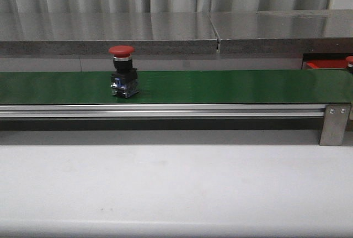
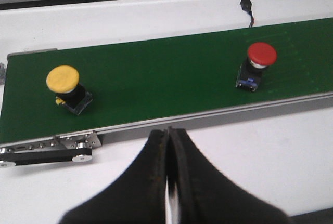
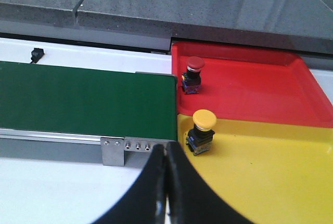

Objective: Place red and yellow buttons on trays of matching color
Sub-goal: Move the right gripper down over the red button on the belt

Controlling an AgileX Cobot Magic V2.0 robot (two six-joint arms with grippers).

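In the front view we see a red mushroom-head push button on a black switch body [image 1: 122,71] standing upright on the long green conveyor belt [image 1: 231,86], left of the frame's centre. At the right edge of that frame a sliver of the shallow red plastic tray [image 1: 320,64] shows behind the belt's end. Neither arm appears in this view.

In the left wrist view the same red button [image 2: 256,65] stands at the right of the frame on the belt [image 2: 156,86], and a yellow mushroom-head push button on a black switch body [image 2: 66,88] stands at the left of the frame, near the belt's end. The two are well apart. The left gripper [image 2: 168,174], at lower centre, has its black fingers pressed together with nothing between them; it hovers over the white table surface [image 2: 270,151], beside the belt's aluminium rail.

In the right wrist view the red tray [image 3: 250,86] holds a second red push button [image 3: 192,74] near its corner beside the belt's end. Adjoining it, the shallow yellow plastic tray [image 3: 270,177] holds a second yellow push button [image 3: 202,130]. The right gripper [image 3: 166,182], at lower centre, likewise has its fingers closed together and empty.
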